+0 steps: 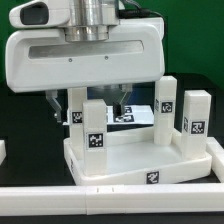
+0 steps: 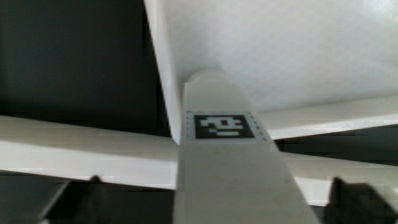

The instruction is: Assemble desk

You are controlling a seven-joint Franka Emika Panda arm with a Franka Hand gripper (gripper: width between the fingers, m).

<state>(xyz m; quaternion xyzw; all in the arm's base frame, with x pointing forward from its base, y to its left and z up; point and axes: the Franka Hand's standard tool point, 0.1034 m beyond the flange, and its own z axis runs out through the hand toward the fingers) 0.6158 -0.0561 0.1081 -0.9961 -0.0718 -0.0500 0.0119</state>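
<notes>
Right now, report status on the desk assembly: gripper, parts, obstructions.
Gripper down over the tabletop, jaw state hidden. Tagged leg upright between the fingers; grip unconfirmed. Other legs standing in the tabletop. Border rail in front, not interfering.

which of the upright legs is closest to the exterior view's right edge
The leg standing in the tabletop panel's right corner, with a tag on its front face; the other legs stand further toward the exterior view's left.

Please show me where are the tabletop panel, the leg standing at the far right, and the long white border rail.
tabletop panel (image 1: 125, 170): exterior view, on its front raised rim.
leg at the far right (image 1: 196, 118): exterior view, on the tagged face of the upright leg.
border rail (image 1: 60, 201): exterior view, on its top face.
</notes>
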